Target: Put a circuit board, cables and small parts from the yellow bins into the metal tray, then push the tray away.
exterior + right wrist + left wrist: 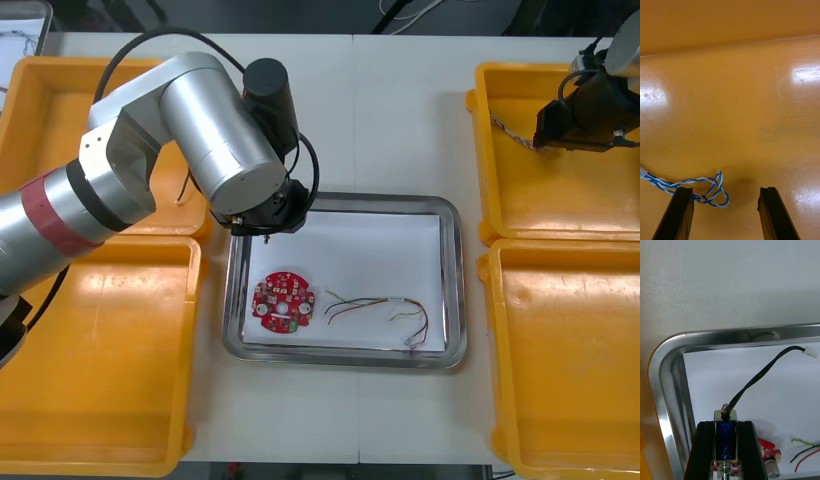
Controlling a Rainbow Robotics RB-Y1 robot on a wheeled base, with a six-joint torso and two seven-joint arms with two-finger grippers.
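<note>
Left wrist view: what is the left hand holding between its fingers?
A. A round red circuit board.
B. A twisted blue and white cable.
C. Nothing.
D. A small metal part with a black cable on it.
D: the left hand is shut on a small metal part, with a black cable running from its top, over the metal tray corner.

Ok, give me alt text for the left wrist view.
The left gripper holds a small metal part with a black cable between shut fingers, over a corner of the metal tray. A red circuit board lies in the tray beneath.
</note>
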